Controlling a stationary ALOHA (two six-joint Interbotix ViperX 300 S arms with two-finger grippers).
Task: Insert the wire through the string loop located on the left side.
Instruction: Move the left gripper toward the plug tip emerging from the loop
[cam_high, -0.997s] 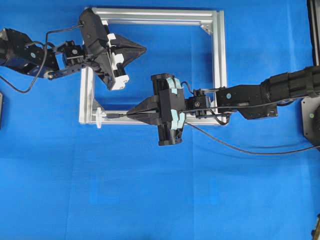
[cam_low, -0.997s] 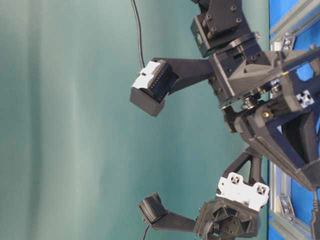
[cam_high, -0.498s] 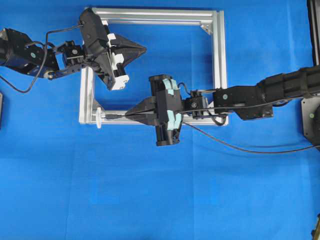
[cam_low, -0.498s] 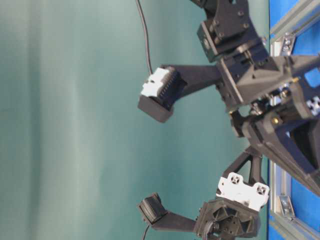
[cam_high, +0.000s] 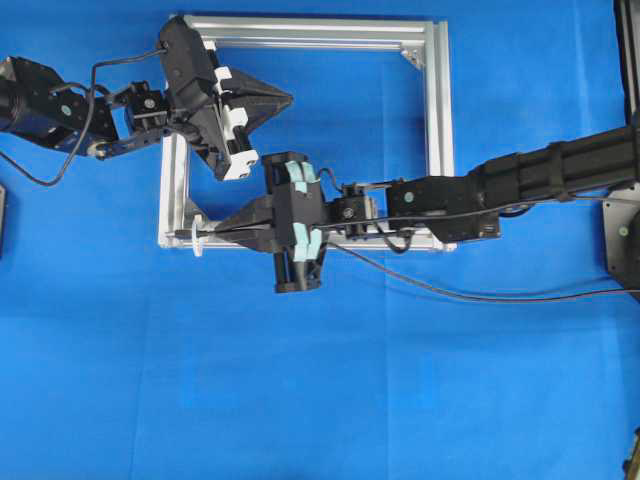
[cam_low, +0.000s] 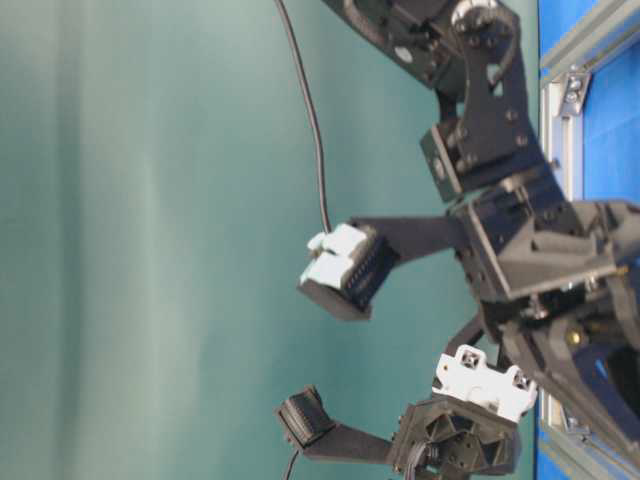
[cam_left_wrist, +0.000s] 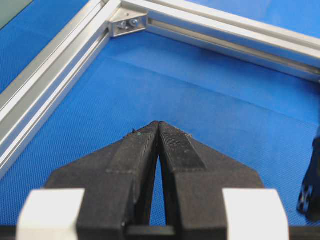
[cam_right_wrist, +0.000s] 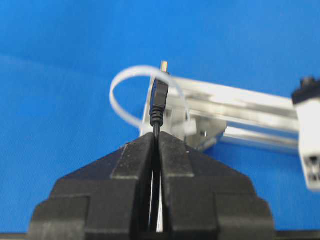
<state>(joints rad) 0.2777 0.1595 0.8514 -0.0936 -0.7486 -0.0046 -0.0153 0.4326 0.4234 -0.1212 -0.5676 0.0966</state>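
Observation:
My right gripper (cam_high: 218, 228) (cam_right_wrist: 156, 135) is shut on the thin black wire (cam_high: 450, 292), just behind its plug (cam_right_wrist: 160, 97). The plug points left along the near bar of the aluminium frame (cam_high: 438, 120). The white string loop (cam_high: 197, 245) (cam_right_wrist: 122, 82) sticks out at the frame's near left corner. The plug lies inside the loop, and its silver tip (cam_right_wrist: 163, 65) reaches the loop's far edge. In the overhead view the tip (cam_high: 180, 234) shows just left of the loop. My left gripper (cam_high: 288, 97) (cam_left_wrist: 158, 122) is shut on nothing, above the blue cloth inside the frame's far left part.
The wire trails right across the blue cloth on the near side of my right arm (cam_high: 540, 175). A silver corner bracket (cam_left_wrist: 127, 22) sits ahead of the left gripper. The left arm's white finger mount (cam_high: 240, 165) hangs close to the right gripper's body. A dark plate (cam_high: 622, 235) lies at the right edge.
My right gripper has moved left along the frame's near bar with the wire, bringing the plug from short of the loop into it. The left arm has not moved.

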